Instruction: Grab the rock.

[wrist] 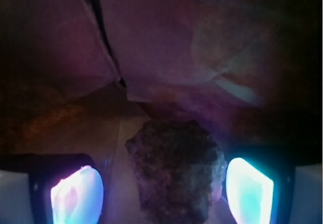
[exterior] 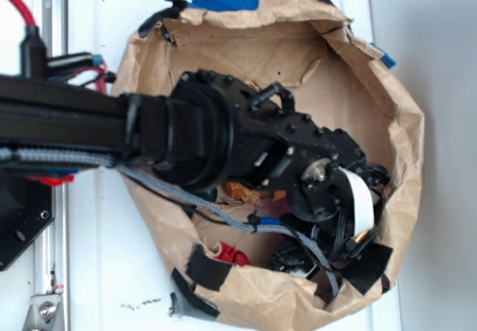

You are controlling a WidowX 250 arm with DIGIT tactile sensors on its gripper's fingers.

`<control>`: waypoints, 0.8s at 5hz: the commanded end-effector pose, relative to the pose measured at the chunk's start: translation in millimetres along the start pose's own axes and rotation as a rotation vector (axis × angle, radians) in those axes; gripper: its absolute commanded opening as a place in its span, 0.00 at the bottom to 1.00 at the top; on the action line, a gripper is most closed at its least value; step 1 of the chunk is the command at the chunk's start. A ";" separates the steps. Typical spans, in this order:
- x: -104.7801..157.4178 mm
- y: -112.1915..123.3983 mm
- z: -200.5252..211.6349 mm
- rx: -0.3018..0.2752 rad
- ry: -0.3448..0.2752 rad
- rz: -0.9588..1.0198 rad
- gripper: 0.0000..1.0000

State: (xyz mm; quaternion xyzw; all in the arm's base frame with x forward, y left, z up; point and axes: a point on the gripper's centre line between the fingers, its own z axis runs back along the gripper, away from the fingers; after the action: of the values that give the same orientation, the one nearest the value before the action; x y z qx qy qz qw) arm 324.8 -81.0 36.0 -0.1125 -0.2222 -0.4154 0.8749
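So the exterior view just shows the arm [exterior: 223, 133] buried in the paper bag [exterior: 387, 115], no rock visible. Wrist cam has it though: the rock [wrist: 174, 171] sits between the gripper [wrist: 162, 191] fingers, which are spread apart, right pad nearly touching.

- A robotics lab bench: white tabletop [exterior: 112, 256] with a metal rail [exterior: 48, 271] at 9 o'clock.
- Taped brown paper bin [exterior: 402, 159] at centre, black arm [exterior: 223, 133] reaching in.
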 end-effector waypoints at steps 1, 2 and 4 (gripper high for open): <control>16.9 -7.6 5.0 0.006 -0.050 -0.041 0.00; 16.6 -6.2 4.4 0.008 -0.046 -0.034 0.00; 11.9 -3.2 21.8 0.080 0.013 0.000 0.00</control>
State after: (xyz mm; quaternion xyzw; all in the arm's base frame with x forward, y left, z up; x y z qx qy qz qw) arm 321.1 -71.8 40.1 -0.0876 -0.2020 -0.3979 0.8906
